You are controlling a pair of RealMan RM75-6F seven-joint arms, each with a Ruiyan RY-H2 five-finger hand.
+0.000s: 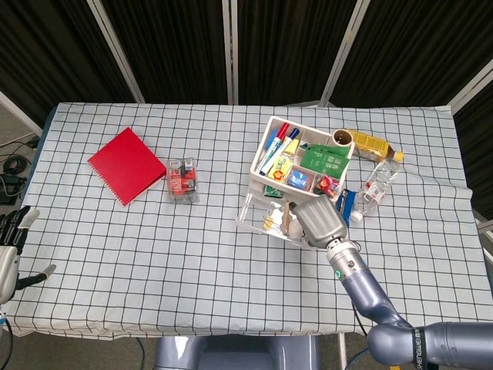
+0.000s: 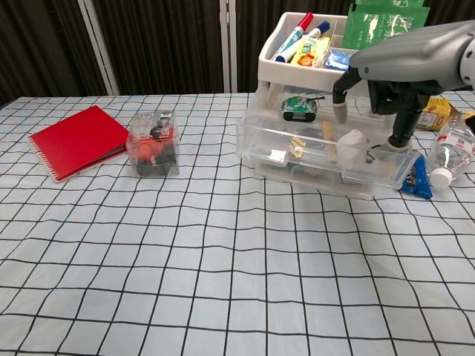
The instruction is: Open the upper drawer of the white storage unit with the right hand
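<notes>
One drawer [image 2: 326, 152] of the white unit [image 2: 312, 89] stands pulled out at the table's right. Right hand [image 2: 386, 89] hangs over it, fingers [image 2: 340, 111] spread downward, gripping nothing. Left hand [image 1: 9, 247] sits at the table's left edge, fingers apart, empty.

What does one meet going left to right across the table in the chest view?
Red notebook → small clear box → white storage unit → right hand → water bottle.
</notes>
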